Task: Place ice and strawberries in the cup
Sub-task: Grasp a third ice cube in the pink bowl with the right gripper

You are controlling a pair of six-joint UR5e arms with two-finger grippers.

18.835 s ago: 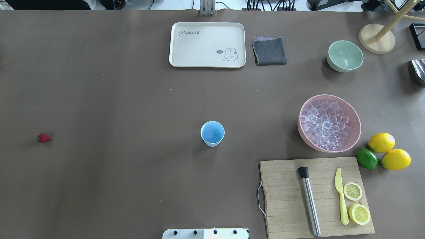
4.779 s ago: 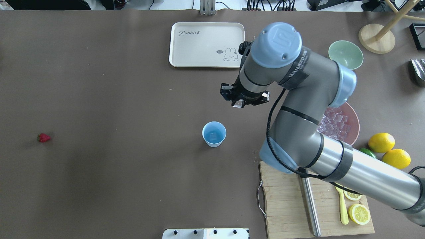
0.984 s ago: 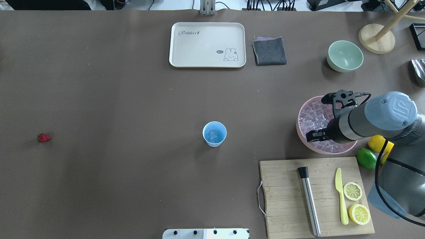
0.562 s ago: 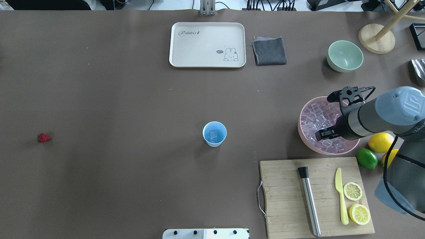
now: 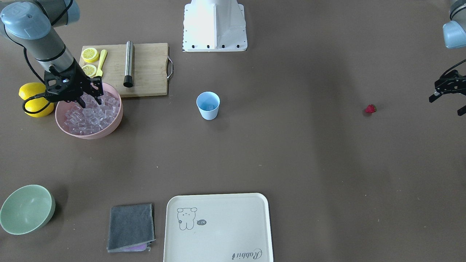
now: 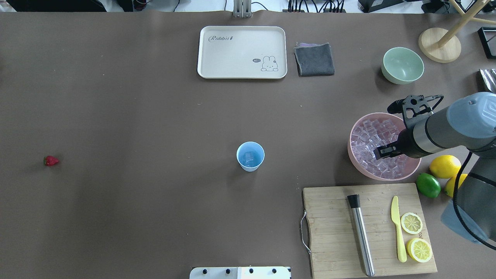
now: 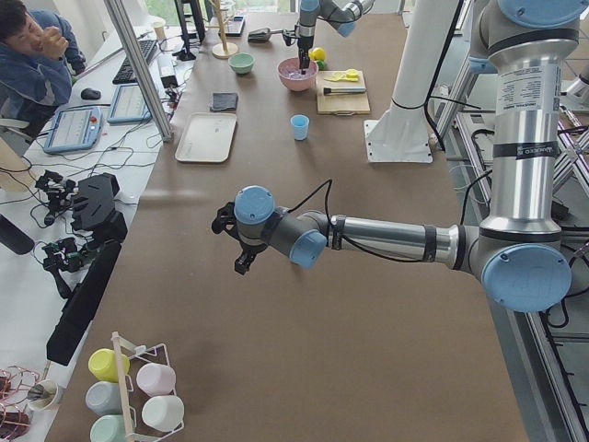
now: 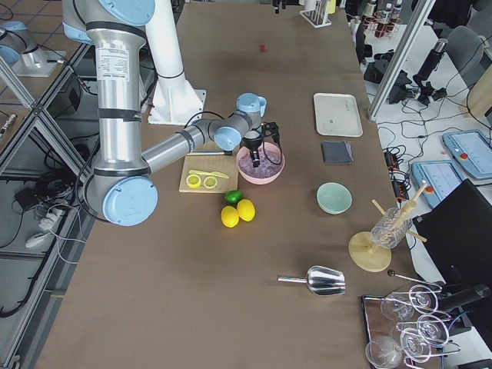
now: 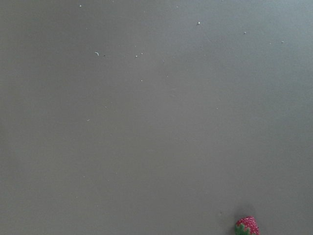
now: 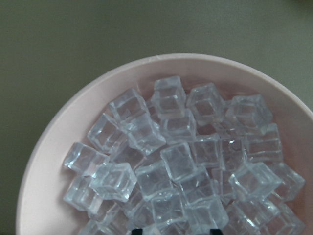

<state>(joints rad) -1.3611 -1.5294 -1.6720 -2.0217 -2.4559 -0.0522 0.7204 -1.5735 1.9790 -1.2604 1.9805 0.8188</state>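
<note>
The light-blue cup (image 6: 250, 156) stands mid-table with one ice cube (image 6: 249, 156) inside; it also shows in the front view (image 5: 208, 105). The other ice (image 10: 171, 161) fills the pink bowl (image 6: 354, 155). My right gripper (image 6: 383, 151) hangs open just above the ice in the bowl, its tips showing apart and empty in the right wrist view (image 10: 174, 231). The strawberry (image 6: 50, 161) lies alone on the table far left. My left gripper (image 5: 447, 105) is open and hovers beyond the strawberry (image 5: 370, 108), which sits at the bottom edge of the left wrist view (image 9: 247, 226).
A cutting board (image 6: 333, 232) with a steel muddler (image 6: 361, 236), yellow knife and lemon halves lies in front of the pink bowl. Lemons (image 6: 445, 166) and a lime (image 6: 427, 185) sit right of it. A cream tray (image 6: 242, 52), grey cloth (image 6: 314, 59) and green bowl (image 6: 402, 65) are at the back.
My right gripper has shifted a little to the right over the pink bowl. Since 4.8 s ago it has left the cup area, and the cup holds one ice cube.
</note>
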